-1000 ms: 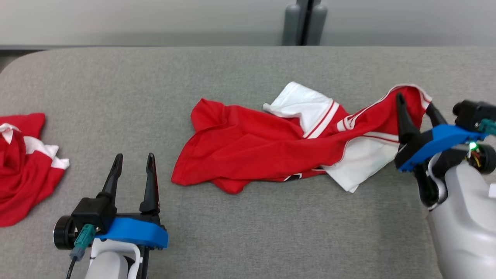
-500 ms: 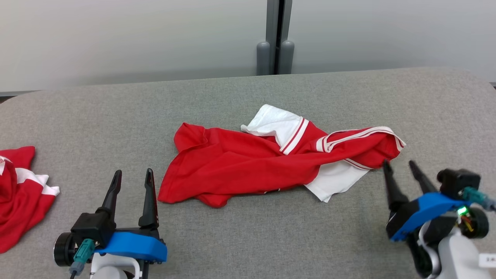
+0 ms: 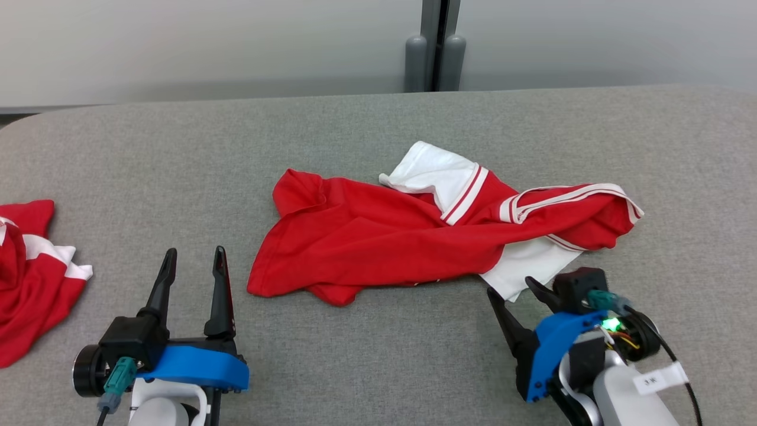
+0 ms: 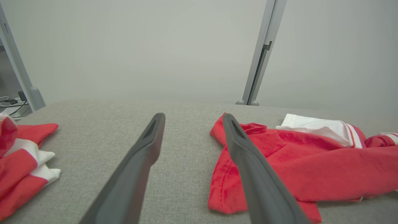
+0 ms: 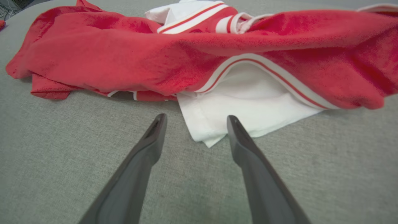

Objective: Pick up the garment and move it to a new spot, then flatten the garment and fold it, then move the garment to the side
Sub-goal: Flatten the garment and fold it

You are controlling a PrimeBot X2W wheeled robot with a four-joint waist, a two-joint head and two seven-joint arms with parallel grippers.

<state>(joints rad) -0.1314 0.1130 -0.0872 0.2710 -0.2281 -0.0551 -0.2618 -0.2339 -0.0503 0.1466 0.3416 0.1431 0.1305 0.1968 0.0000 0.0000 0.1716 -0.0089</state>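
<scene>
A red garment (image 3: 378, 236) with white sleeves and striped trim lies crumpled in the middle of the grey table (image 3: 378, 136). In the right wrist view the garment (image 5: 174, 59) spreads across the top, a white corner pointing toward my fingers. My right gripper (image 3: 513, 290) stands open just in front of that white corner, nothing between its fingers (image 5: 155, 130). My left gripper (image 3: 194, 260) is open too, low at the left, apart from the garment's left hem. The left wrist view shows the garment (image 4: 295, 168) to the right of its fingers (image 4: 239, 140).
A second red and white garment (image 3: 29, 266) lies bunched at the table's left edge, also seen as a heap (image 4: 21, 161) in the left wrist view. A grey post (image 3: 434, 47) stands against the pale wall behind the table. Bare table surface surrounds both grippers.
My right gripper has let go of the garment's right end, which dropped onto the table, and drawn back left to the front of the white corner. The head camera shifted.
</scene>
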